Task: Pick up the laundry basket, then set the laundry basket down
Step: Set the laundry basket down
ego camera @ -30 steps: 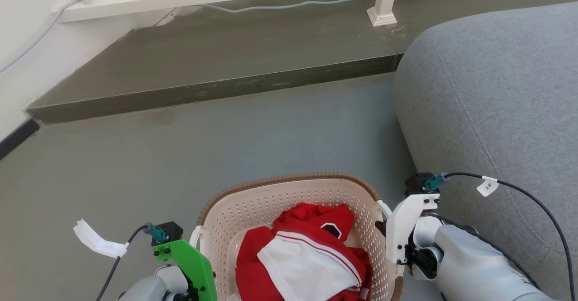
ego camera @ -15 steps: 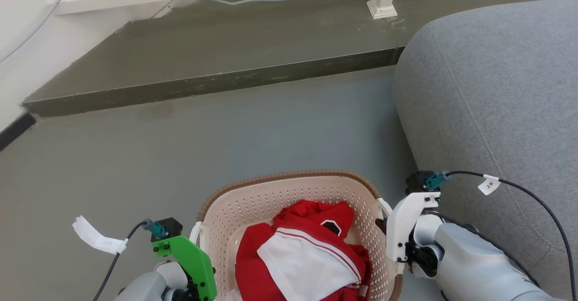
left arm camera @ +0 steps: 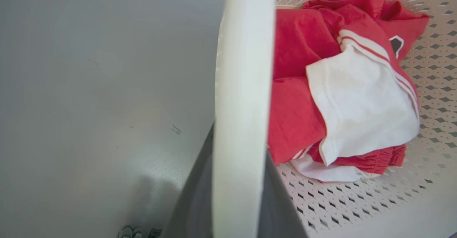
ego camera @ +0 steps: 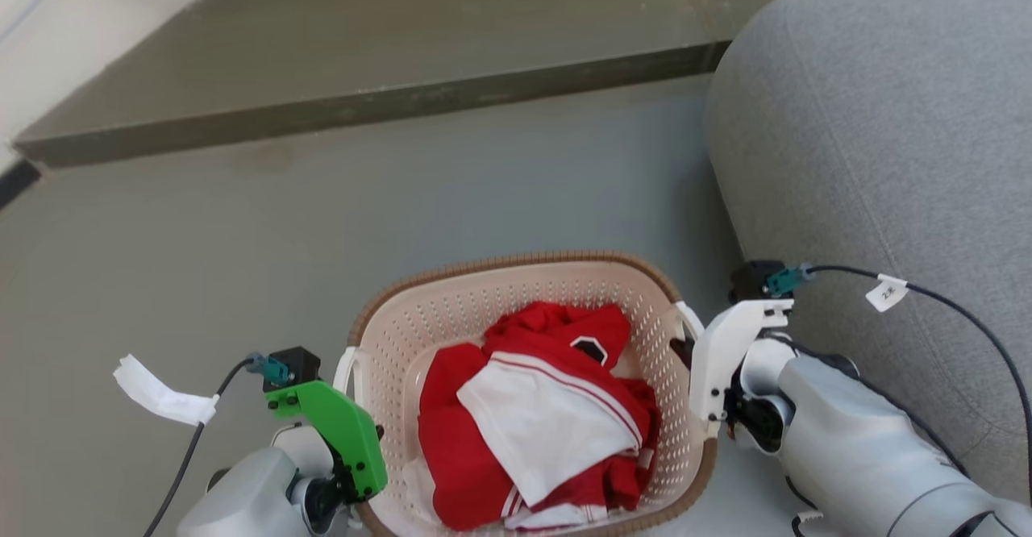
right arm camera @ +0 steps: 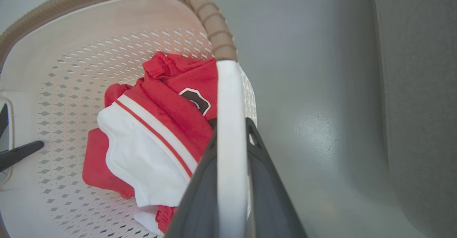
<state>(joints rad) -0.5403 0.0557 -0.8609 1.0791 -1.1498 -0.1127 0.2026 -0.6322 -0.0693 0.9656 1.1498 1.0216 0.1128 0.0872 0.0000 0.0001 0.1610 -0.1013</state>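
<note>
Cream diamond-perforated laundry basket [ego camera: 516,299], brown woven rim [ego camera: 516,261]; clothes [ego camera: 524,408] red, white stripes; floor [ego camera: 322,222] grey; sofa [ego camera: 887,118] beside right pincer [right arm camera: 231,134] grey.

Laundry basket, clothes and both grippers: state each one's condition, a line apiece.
laundry basket: upright, clothes inside, clamped at both sides.
clothes: crumpled in a heap in the basket.
left gripper: shut on the laundry basket.
right gripper: shut on the laundry basket.
</note>
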